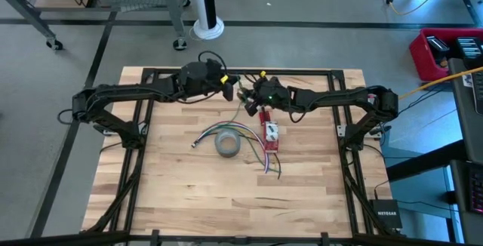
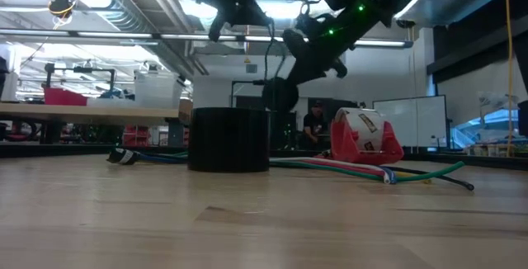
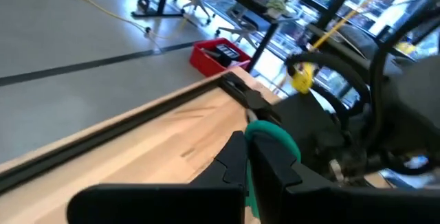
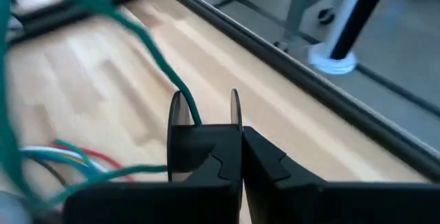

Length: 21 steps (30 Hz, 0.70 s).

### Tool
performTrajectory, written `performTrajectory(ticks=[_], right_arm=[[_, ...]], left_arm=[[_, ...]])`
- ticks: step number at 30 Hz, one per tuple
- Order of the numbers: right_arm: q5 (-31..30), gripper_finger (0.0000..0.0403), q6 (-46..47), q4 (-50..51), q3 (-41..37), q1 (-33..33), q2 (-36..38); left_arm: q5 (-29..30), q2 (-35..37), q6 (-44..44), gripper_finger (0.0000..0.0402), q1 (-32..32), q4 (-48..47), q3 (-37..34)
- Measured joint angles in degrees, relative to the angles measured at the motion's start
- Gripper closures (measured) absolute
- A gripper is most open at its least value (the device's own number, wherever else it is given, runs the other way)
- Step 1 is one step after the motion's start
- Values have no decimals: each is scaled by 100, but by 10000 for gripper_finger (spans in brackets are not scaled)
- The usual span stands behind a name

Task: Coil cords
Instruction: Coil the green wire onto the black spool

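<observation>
Lying mid-bench (image 1: 181, 201): grey tape roll (image 1: 227, 144), red tape dispenser (image 1: 269, 134), loose coloured cords (image 1: 256, 154) | beyond, raised: right gripper (image 4: 206, 107), fingers parted around green cord (image 4: 155, 56) | left gripper (image 3: 258, 138) just beside, fingers pinching that cord's green loop.

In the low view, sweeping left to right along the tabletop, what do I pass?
The cord's dark end plug → the grey tape roll, dark in this view → the red tape dispenser → loose cord ends trailing off to the right.
</observation>
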<state>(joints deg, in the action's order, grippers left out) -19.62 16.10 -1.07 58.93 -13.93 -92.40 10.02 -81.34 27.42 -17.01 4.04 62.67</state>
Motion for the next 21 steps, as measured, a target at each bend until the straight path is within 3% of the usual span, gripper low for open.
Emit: performTrajectory(ticks=[7, 18, 21], right_arm=[[305, 400, 453, -120, 206, -52, 0], [1678, 400, 1674, -866, 217, -537, 0], [2218, 400, 1850, -1102, 226, -581, 2]], left_arm=[[0, -3, -38, 401, 357, -65, 0], [127, -28, -116, 401, 576, -770, 0], [479, -28, -394, 401, 564, -757, 0]])
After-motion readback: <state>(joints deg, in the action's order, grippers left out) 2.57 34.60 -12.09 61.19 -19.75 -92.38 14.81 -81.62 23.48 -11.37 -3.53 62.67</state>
